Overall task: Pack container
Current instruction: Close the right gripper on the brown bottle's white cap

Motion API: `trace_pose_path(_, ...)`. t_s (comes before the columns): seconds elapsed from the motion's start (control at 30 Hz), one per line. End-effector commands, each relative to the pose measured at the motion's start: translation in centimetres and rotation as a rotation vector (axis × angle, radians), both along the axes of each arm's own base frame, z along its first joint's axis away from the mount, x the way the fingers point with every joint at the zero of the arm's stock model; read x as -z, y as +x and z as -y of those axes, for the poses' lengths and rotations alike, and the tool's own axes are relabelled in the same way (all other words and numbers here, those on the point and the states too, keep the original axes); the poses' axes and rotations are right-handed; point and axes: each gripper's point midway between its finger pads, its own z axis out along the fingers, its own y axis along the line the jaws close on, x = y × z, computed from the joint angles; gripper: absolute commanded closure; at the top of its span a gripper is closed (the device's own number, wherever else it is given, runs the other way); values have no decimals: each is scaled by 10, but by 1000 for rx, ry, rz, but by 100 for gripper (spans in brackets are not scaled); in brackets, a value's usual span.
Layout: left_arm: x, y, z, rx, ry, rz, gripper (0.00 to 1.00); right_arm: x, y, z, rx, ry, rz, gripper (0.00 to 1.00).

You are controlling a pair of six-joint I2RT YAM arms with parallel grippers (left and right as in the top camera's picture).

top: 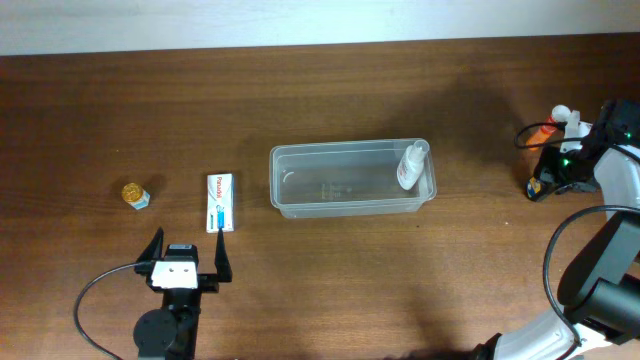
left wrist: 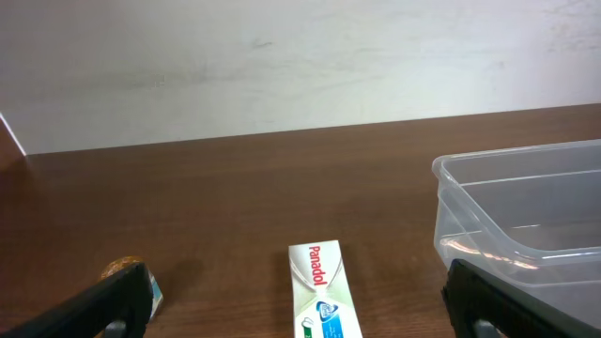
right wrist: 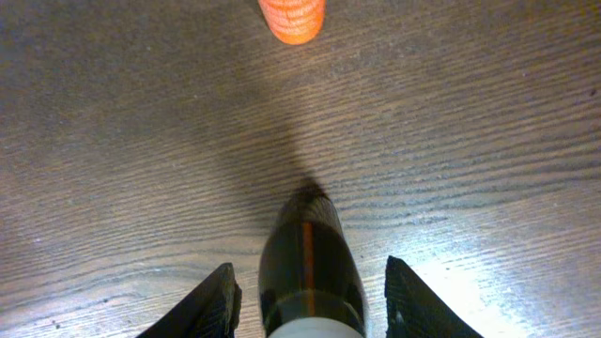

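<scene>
The clear container [top: 346,149] sits mid-table, and a small white bottle [top: 411,166] leans inside its right end. In the left wrist view the container's rim [left wrist: 507,161] is at the right. A white Panadol box [top: 220,202] lies left of it, and my left gripper [top: 188,252] stands wide open just in front of the box [left wrist: 322,296], holding nothing. At the far right, my right gripper [top: 548,178] is down over a dark brown bottle [right wrist: 308,268]. Its jaws stand open on either side of the bottle, with a gap on each side.
A small gold-capped jar [top: 135,195] stands at the far left, partly behind my left finger [left wrist: 99,305]. A white-capped orange bottle lies just beyond the brown bottle, near the table's right edge [top: 546,130]. Cables loop beside both arms.
</scene>
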Motion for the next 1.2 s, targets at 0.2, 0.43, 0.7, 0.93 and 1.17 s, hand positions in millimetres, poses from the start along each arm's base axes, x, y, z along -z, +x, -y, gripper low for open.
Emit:
trace_pose_path(0.2, 1, 0, 1, 8, 15, -1, 1, 3, -8, 3, 5, -13, -31, 58)
trace_pose_path(0.43, 1, 0, 1, 8, 15, -1, 1, 5, -8, 3, -5, -15, -34, 69)
trace_pose_path(0.7, 1, 0, 1, 8, 15, -1, 1, 5, -8, 3, -4, -14, -35, 70)
trace_pose_path(0.93, 1, 0, 1, 8, 15, -1, 1, 5, -5, 1, 13, 6, -21, 75)
trace_pose_path(1.17, 1, 0, 1, 8, 15, -1, 1, 4, -4, 2, 26, 8, -15, 75)
